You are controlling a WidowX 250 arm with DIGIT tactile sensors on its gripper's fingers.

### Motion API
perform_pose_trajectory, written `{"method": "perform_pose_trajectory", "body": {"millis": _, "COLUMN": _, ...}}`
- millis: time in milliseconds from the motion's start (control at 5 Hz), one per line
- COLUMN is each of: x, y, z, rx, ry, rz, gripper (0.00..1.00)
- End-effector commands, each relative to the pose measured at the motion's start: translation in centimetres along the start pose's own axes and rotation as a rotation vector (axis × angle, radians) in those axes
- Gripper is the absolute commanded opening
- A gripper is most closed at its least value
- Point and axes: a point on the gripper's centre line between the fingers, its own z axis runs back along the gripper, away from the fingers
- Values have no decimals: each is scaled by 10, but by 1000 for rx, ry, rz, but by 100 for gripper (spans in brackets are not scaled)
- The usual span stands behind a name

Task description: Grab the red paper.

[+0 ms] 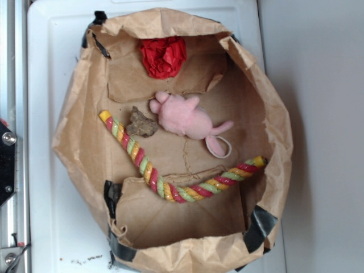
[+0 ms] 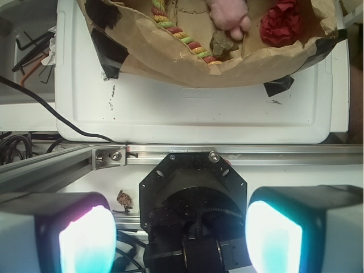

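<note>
I see the red paper (image 1: 164, 57) at the paper bag's (image 1: 79, 108) rim, well apart from my parted gripper (image 2: 181, 236), poised outside.

A white plastic worktop (image 1: 62, 85) fills most of the scene, with a pale grey surface (image 1: 324, 114) along one side. A metal rail (image 2: 227, 154) runs along its edge, and black cables (image 2: 34, 96) trail nearby.
</note>
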Motion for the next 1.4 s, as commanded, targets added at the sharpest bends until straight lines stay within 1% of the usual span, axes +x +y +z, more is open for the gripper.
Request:
{"method": "perform_pose_trajectory", "body": {"millis": 0, "x": 0, "y": 0, "z": 0, "rx": 0, "ry": 0, "rz": 0, "gripper": 100}}
{"method": "perform_pose_trajectory", "body": {"millis": 200, "x": -1, "y": 15, "z": 5, "rx": -17, "ry": -21, "rz": 34, "gripper": 100}}
{"method": "perform_pose_trajectory", "body": {"millis": 400, "x": -5, "y": 25, "z": 11, "rx": 9, "ry": -37, "rz": 97, "gripper": 100}}
{"method": "perform_pose_trajectory", "body": {"millis": 600, "x": -5, "y": 29, "z": 11, "rx": 42, "ry": -38, "rz": 133, "gripper": 100}}
{"method": "perform_pose_trajectory", "body": {"millis": 800, "x": -6, "y": 22, "z": 12, "rx": 55, "ry": -44, "rz": 118, "gripper": 100}}
{"method": "perform_pose_trajectory", "body": {"millis": 1000, "x": 35, "y": 44, "z": -6, "rx": 63, "ry": -35, "rz": 101, "gripper": 100}}
{"method": "perform_pose_trajectory", "body": {"millis": 1200, "x": 35, "y": 44, "z": -6, "rx": 63, "ry": -35, "rz": 101, "gripper": 100}}
